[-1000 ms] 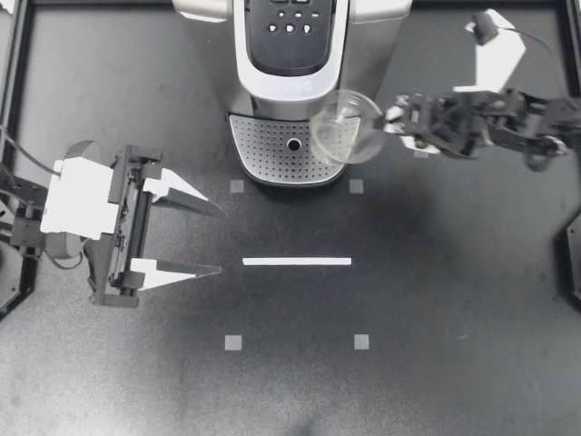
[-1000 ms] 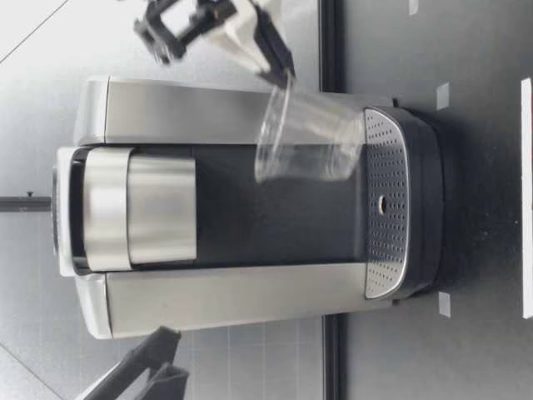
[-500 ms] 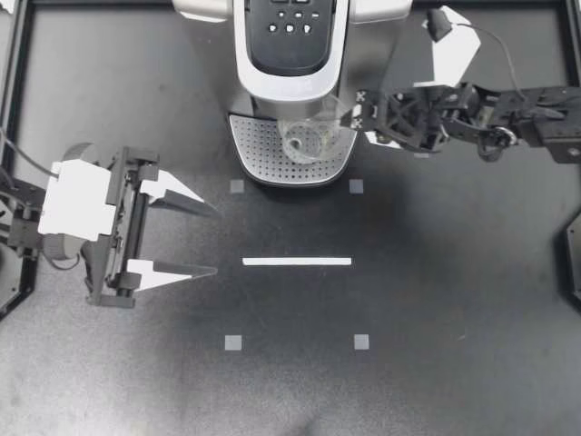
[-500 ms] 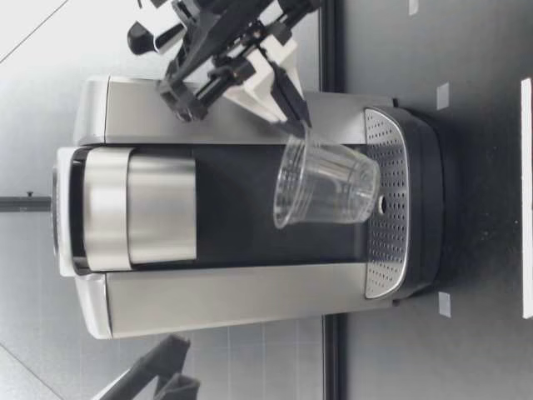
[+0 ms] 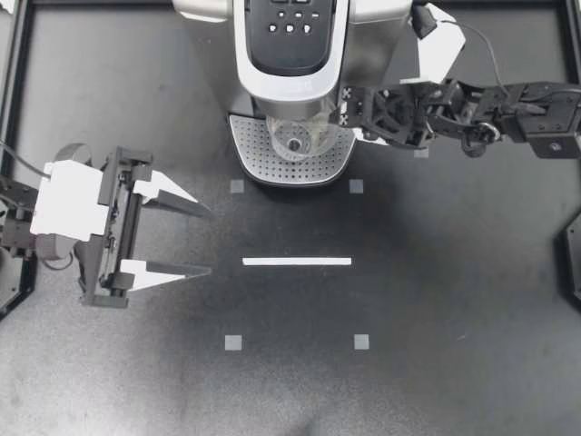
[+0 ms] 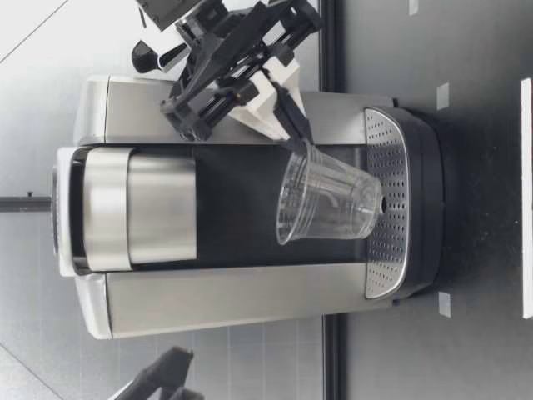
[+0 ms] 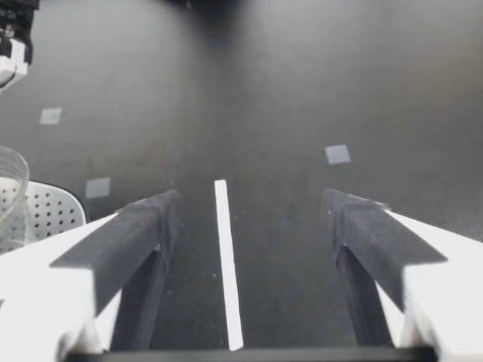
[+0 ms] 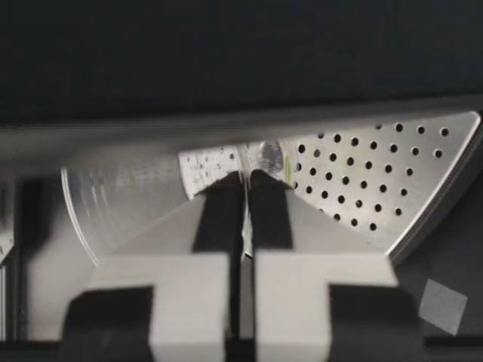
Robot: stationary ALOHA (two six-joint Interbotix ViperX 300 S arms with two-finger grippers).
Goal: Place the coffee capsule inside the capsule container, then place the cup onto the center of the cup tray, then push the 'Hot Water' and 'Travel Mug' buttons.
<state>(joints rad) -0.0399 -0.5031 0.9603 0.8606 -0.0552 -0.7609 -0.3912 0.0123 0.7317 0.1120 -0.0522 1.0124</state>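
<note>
While my right tool [image 5: 352,116] pinches the rim of the clear plastic cup [image 5: 296,141], the cup hangs over the cup tray [image 5: 259,163] of the coffee machine [image 5: 290,54], at the far side of the worktop [image 5: 436,300]. From table height the cup [image 6: 325,204] leans, its bottom close to the holed tray [image 6: 391,258]; I cannot tell if it touches. I think the job now is setting it down. I should tip it straight, line its bottom up with the middle of the tray, lower it slowly, and only then let go, or it may fall over. My left tool [image 5: 209,242] is wide open and holds nothing, near the left edge.
</note>
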